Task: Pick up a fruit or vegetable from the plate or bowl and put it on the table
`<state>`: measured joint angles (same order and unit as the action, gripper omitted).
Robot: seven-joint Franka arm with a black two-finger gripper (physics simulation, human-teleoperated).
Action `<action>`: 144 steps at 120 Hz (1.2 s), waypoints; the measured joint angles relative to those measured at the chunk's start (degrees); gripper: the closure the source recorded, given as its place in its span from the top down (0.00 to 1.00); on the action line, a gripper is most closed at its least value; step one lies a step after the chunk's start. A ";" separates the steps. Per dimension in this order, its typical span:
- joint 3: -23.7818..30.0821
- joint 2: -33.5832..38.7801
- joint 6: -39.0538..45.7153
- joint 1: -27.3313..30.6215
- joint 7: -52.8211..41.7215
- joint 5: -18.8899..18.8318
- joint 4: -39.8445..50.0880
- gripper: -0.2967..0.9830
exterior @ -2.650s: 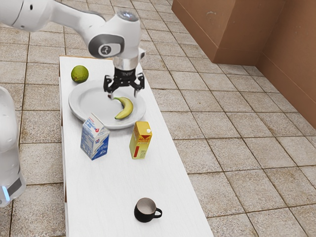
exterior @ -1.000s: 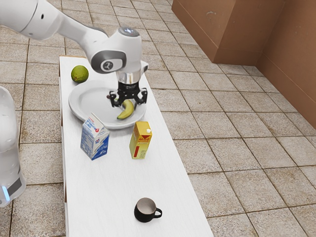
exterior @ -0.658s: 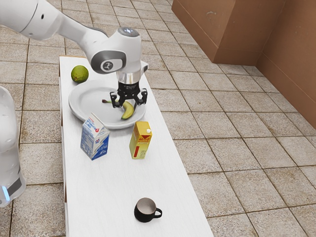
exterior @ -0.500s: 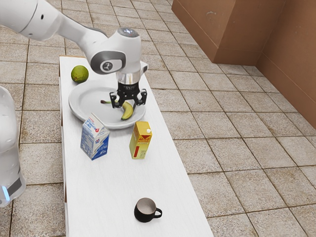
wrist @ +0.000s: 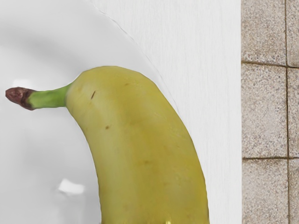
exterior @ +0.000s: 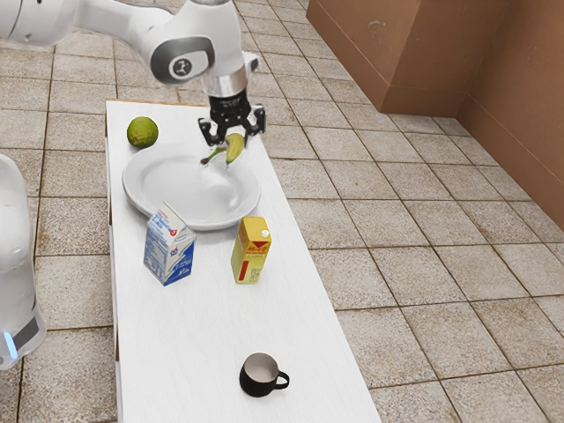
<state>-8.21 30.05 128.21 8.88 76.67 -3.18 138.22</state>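
Note:
My black gripper is over the plate's edge, on the side away from the cartons, shut on the yellow banana. The banana hangs clear of the white plate, its brown-tipped stem pointing toward the exterior view's left. In the wrist view the banana looms large, with its green stem over the plate and the white tabletop beyond its curved side. Parts of the fingers and the banana's upper part blend together in the exterior view.
A green lime-like fruit sits on the table beside the plate. A blue-and-white milk carton and a yellow juice carton stand on the plate's other side. Farther along is a dark mug. Tiled floor borders the table.
Since half a second ago, my hand has risen and moved back from the cartons, carrying the banana up off the plate. Earlier, it came down over the banana. The cartons, lime and mug stayed put.

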 joint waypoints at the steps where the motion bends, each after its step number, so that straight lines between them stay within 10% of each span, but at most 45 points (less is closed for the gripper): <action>1: -0.41 -0.01 -0.10 0.01 -0.08 -0.13 -0.31 0.35; 65: -18.43 -11.14 -4.82 0.19 -6.49 -4.56 -16.62 0.35; 112: -20.35 -16.60 -5.22 -0.41 -10.36 -4.56 -22.50 0.34; 144: -20.85 -18.00 -3.60 -0.28 -12.72 -5.22 -22.78 0.70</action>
<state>-29.05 12.05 124.61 8.60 63.95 -8.40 115.44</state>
